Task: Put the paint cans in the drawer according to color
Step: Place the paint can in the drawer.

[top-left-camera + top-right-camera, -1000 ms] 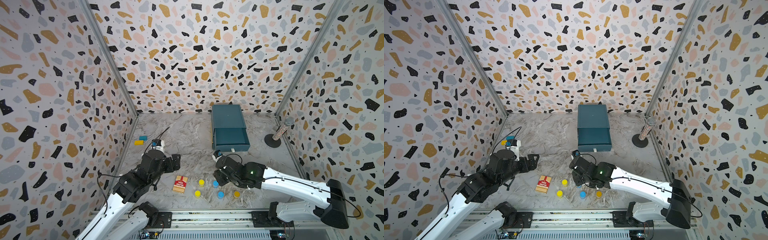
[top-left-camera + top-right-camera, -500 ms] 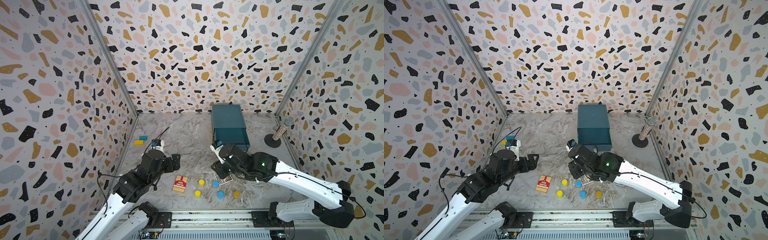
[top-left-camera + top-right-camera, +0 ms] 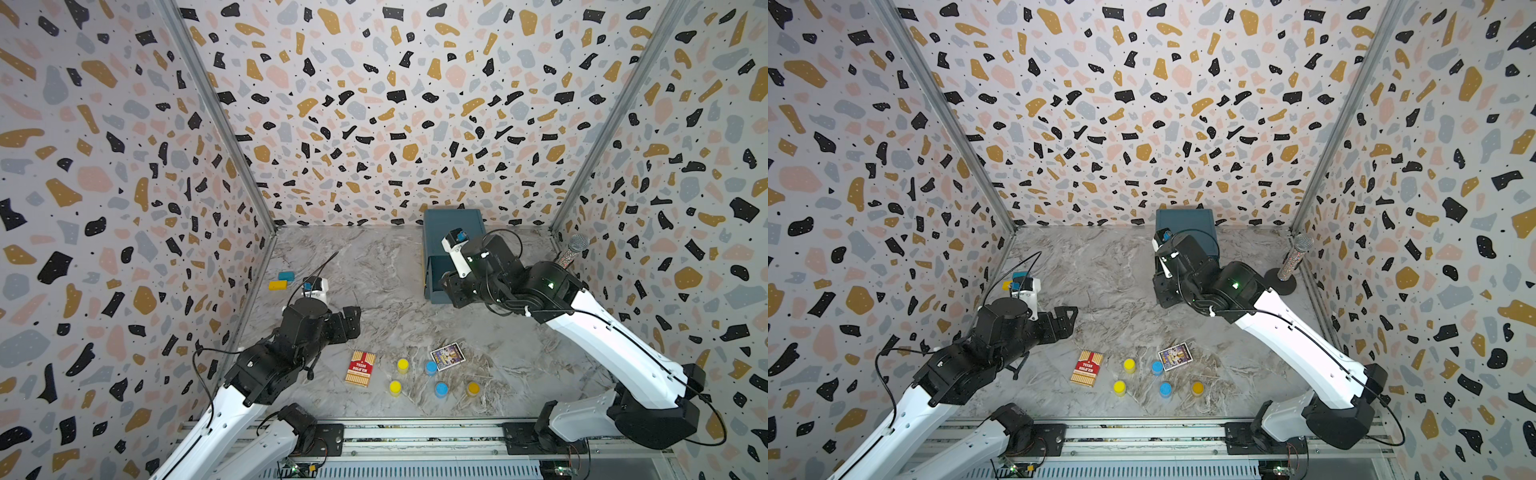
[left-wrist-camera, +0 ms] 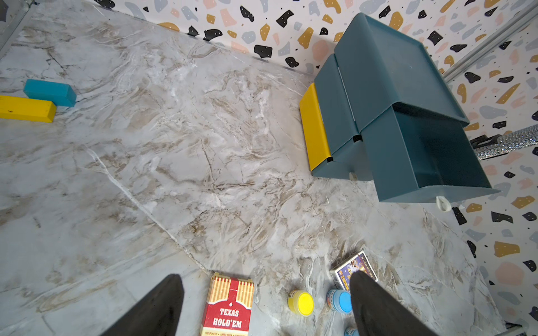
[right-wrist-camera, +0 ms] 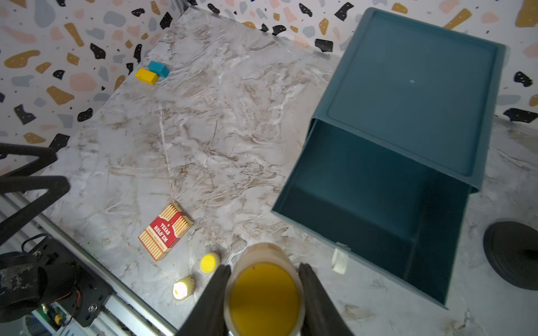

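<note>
Between the fingers of the right pincer (image 5: 264,269), drawn in narrowly on its round sides, hangs an orange paint can (image 5: 263,299), just short of the open top tray of the drawer (image 5: 413,81). It looks light and stiff, with a smooth wall that is probably slippery, so a hold across the body under the lid seems soundest. Five more paint cans (image 3: 441,389) stand on the surface (image 3: 374,266) near two card boxes (image 3: 360,368). The left pincer (image 4: 265,277) gapes wide and empty. Both top views hide the held can under the right wrist. Its base is cut off, and which tray suits orange cannot be told.
</note>
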